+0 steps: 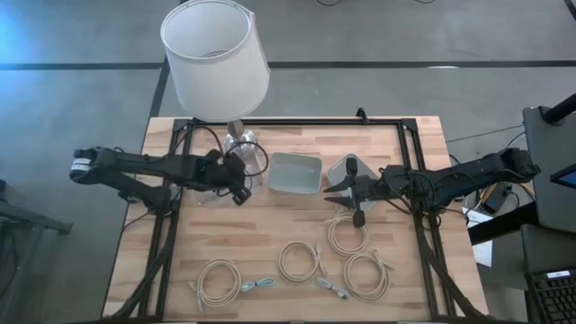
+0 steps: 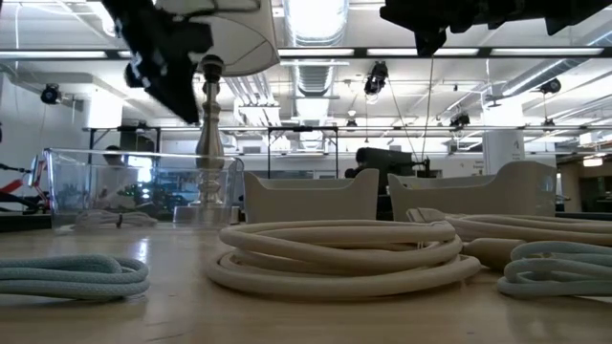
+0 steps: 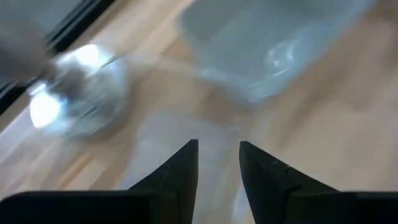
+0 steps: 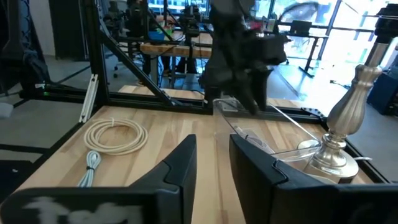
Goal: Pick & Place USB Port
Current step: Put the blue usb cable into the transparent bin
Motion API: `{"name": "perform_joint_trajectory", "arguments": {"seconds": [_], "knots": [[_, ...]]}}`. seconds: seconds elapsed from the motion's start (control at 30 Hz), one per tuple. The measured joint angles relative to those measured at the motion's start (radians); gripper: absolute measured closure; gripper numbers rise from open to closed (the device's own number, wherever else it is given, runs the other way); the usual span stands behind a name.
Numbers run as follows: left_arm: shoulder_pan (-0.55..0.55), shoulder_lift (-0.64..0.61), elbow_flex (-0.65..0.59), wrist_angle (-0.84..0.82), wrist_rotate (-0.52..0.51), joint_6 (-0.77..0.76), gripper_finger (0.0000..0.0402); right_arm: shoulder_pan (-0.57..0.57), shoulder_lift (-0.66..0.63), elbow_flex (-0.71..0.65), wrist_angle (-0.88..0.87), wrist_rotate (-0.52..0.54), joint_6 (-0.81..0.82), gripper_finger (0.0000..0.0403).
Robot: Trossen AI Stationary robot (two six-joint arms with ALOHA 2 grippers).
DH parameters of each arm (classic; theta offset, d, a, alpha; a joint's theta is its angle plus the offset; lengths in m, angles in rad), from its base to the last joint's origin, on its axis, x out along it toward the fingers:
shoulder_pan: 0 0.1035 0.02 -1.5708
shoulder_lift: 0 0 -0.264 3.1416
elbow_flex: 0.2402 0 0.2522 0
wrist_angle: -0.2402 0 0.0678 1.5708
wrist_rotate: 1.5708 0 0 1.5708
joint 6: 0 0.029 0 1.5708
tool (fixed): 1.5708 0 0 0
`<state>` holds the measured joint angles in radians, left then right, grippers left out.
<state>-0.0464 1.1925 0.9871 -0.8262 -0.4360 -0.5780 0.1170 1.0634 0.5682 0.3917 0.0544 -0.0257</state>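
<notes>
Several coiled USB cables lie flat on the near half of the table: one just near-side of my right gripper, and others. My right gripper hovers open by a white tray, with nothing between its fingers. My left gripper hangs open over the table beside the lamp base and a clear tub.
A table lamp with a white shade stands at the far edge, its metal base next to the clear tub. A grey tray sits between the arms. Black frame rails run along the table's sides.
</notes>
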Motion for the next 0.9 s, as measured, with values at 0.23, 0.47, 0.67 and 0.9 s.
{"name": "perform_joint_trajectory", "arguments": {"seconds": [0.23,0.47,0.67,0.9], "knots": [[-0.178,0.002,-0.034,0.283,0.112,0.107,0.0284,0.0,0.0,0.0,0.0,0.0,0.0,0.0301],[-0.375,0.008,-0.142,0.561,0.134,0.132,0.0285,0.0,0.0,-0.004,0.0,0.0,-0.027,0.0305],[-0.494,0.059,-0.249,0.816,0.133,0.079,0.0279,0.0,0.0,-0.006,0.0,0.0,-0.027,0.0306],[-0.551,0.223,-0.236,0.889,0.143,-0.04,0.0255,0.0,0.0,-0.01,0.0,0.0,-0.027,0.0296]]}}
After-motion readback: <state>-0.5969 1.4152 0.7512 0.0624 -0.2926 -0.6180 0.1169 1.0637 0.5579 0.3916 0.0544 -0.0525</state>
